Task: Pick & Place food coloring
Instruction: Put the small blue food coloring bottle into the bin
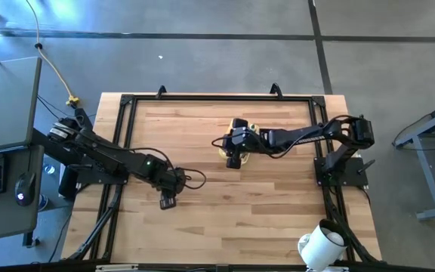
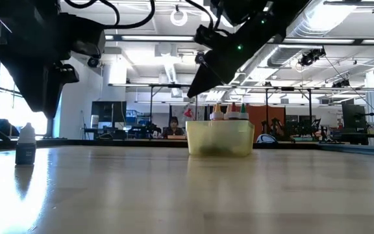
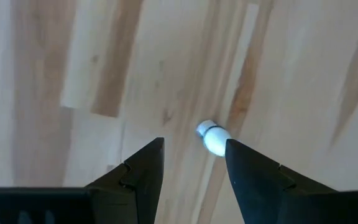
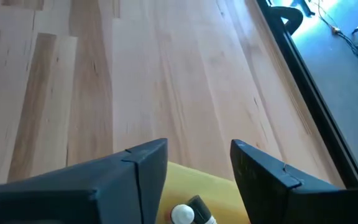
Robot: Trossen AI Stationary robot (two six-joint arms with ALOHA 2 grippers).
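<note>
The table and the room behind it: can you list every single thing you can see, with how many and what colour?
Table: one, pale wood, under both arms.
Tray: one, yellow, mid-table under the right arm.
Bottles in tray: at least three tops showing, pale, with a green and a red cap among them.
Lone bottle: one, pale with whitish cap, upright below the left gripper.
Person: one, far behind the table.
Left gripper: dark, open above the lone bottle.
Right gripper: dark, open over the tray.

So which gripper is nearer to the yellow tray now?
Right. The right gripper hangs open just over the yellow tray; the left gripper is far off, open above a lone whitish-capped bottle.
</note>
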